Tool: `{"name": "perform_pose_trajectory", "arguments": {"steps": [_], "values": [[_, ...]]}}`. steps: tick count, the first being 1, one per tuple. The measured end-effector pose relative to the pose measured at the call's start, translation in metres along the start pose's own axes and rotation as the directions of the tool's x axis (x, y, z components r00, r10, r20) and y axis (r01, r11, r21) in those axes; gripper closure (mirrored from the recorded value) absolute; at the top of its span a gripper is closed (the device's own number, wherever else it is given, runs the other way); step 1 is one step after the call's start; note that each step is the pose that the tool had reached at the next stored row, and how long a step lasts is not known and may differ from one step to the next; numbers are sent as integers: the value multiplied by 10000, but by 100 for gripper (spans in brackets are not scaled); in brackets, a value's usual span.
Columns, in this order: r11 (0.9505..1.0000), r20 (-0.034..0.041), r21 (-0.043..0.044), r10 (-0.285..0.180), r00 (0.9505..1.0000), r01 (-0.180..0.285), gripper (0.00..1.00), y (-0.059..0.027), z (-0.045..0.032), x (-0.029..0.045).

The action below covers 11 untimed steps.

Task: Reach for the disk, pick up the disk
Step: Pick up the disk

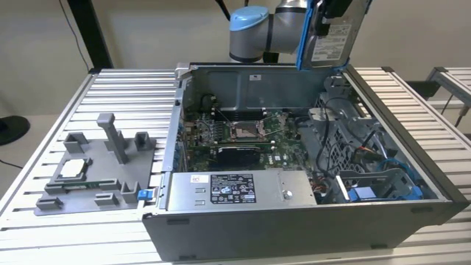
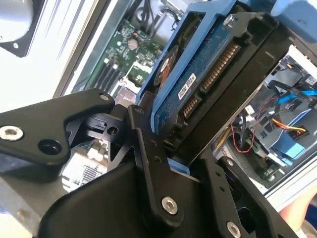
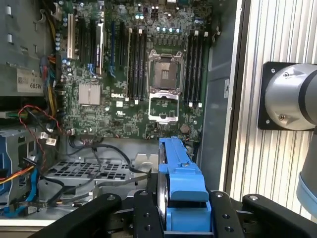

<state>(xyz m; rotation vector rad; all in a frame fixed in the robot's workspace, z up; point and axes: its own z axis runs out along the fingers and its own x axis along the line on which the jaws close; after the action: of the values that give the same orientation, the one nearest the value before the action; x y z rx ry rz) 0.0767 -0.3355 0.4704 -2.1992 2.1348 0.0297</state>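
The disk (image 1: pixel 335 40) is a silver hard drive with a white label and blue side rails. It hangs on edge high above the back right corner of the open computer case (image 1: pixel 294 232). My gripper (image 1: pixel 331 14) is shut on it from above. In the second wrist view the disk (image 2: pixel 198 74) shows its blue circuit board and connector, clamped between my black fingers (image 2: pixel 148 158). In the first wrist view its blue rail (image 3: pixel 181 171) sits between the two fingers, with the gripper (image 3: pixel 183 213) around it, well above the motherboard (image 3: pixel 133 74).
Inside the case are a grey power supply box (image 1: pixel 235 190) with a sticker, a blue drive cage (image 1: pixel 383 185) and loose cables (image 1: pixel 346 138). A grey fixture (image 1: pixel 96 171) holding a small square chip (image 1: pixel 74 168) lies on the slatted table (image 1: pixel 125 88) at the exterior view's left.
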Motion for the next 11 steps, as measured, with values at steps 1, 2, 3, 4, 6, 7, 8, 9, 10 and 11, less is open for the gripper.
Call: {"name": "perform_pose_trajectory", "arguments": {"steps": [1, 2, 3, 4, 6, 7, 8, 9, 10, 11], "values": [[10000, 4, -3, 0, 10000, 0, 100, -1, -13, 5], [10000, 7, -6, 1, 10000, -1, 100, -1, -28, 8], [10000, 9, -10, 2, 10000, -2, 100, -2, -48, 10], [10000, 9, -16, 2, 10000, -2, 100, -4, -70, 11], [10000, 10, -26, 3, 10000, -3, 100, -5, -91, 15], [10000, 11, -27, 4, 10000, -4, 100, -5, -91, 15], [10000, 11, -27, 4, 10000, -4, 100, -5, -91, 15], [10000, 11, -28, 3, 10000, -3, 100, -5, -91, 15], [10000, 12, -28, 3, 10000, -3, 100, -5, -91, 15], [10000, 12, -29, 3, 10000, -3, 100, -5, -91, 15]]}}
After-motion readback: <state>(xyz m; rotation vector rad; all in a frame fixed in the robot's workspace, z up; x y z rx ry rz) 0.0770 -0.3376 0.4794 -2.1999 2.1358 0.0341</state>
